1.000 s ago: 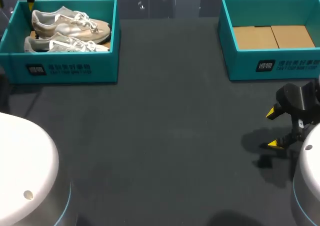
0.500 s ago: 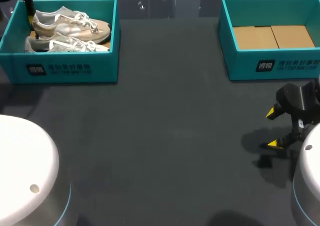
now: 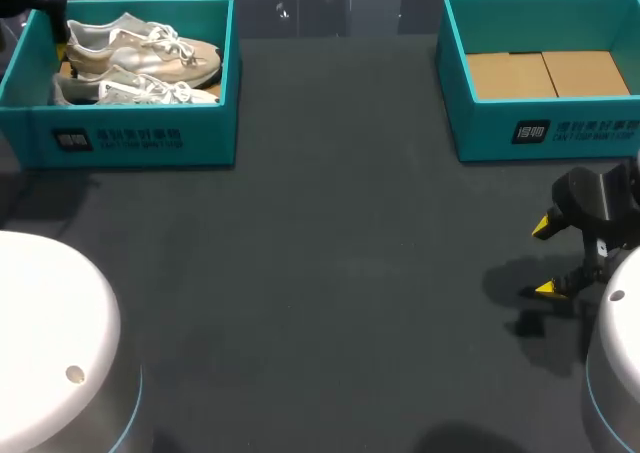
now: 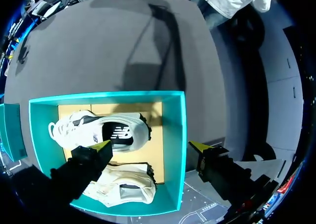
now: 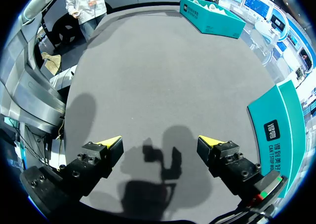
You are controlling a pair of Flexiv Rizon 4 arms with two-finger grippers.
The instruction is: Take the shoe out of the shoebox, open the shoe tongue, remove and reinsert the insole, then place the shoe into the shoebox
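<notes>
Our left jaws above the shoebox (image 4: 179, 130)
Spread, they straddle its wall beside the shoes (image 4: 106, 130); right jaws spread over the table (image 5: 163, 75).

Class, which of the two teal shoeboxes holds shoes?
The left teal shoebox, holding two pale sneakers; the right teal shoebox shows only bare brown floor.
</notes>
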